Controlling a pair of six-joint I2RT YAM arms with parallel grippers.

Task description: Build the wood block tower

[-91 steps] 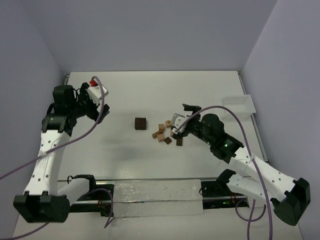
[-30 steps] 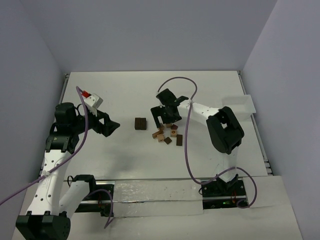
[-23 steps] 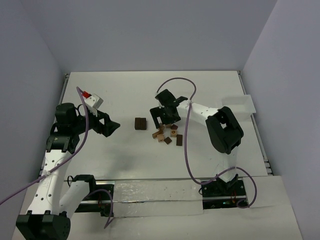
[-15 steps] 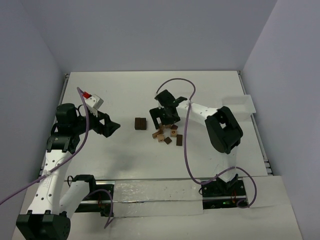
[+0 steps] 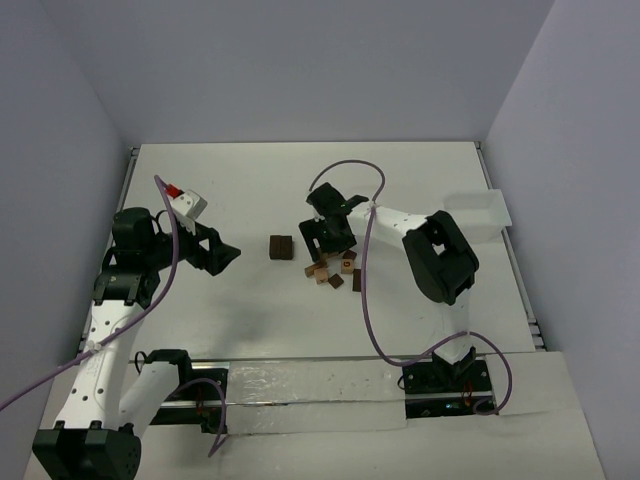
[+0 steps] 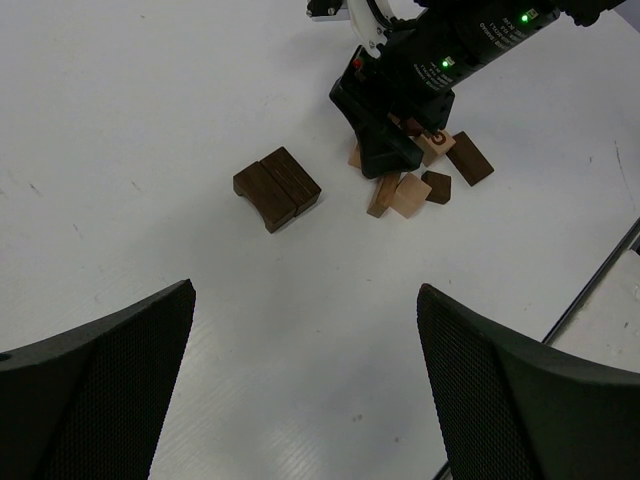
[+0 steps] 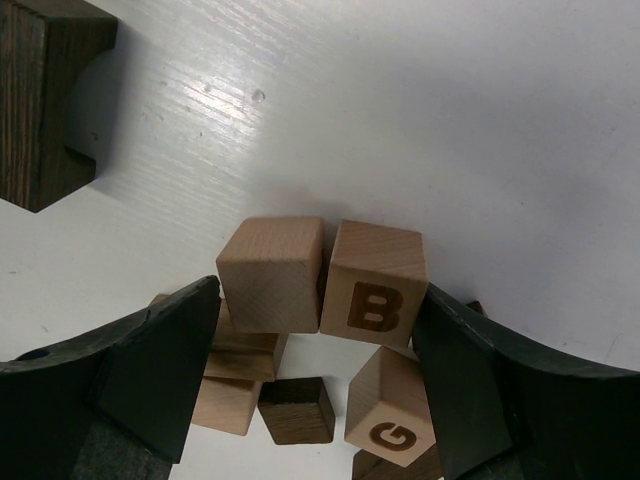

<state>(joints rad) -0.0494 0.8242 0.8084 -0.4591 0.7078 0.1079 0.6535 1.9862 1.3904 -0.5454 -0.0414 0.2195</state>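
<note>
A loose pile of small wooden blocks point(image 5: 335, 270) lies at mid-table; no tower stands. My right gripper point(image 5: 322, 240) is low over the pile's left end. In the right wrist view it is open point(image 7: 315, 305), and its fingers flank a plain tan cube point(image 7: 272, 273) and a cube marked B point(image 7: 375, 278) that sit side by side. A cube marked G point(image 7: 392, 408) and a small dark block point(image 7: 296, 410) lie nearer the wrist. Two dark brown blocks sit side by side left of the pile and also show in the left wrist view point(image 6: 278, 188). My left gripper point(image 5: 222, 255) is open, empty and raised.
A white tray point(image 5: 480, 208) lies at the table's right edge. The right arm's purple cable point(image 5: 350, 165) loops over the far side of the pile. Table rails run along the left and right edges.
</note>
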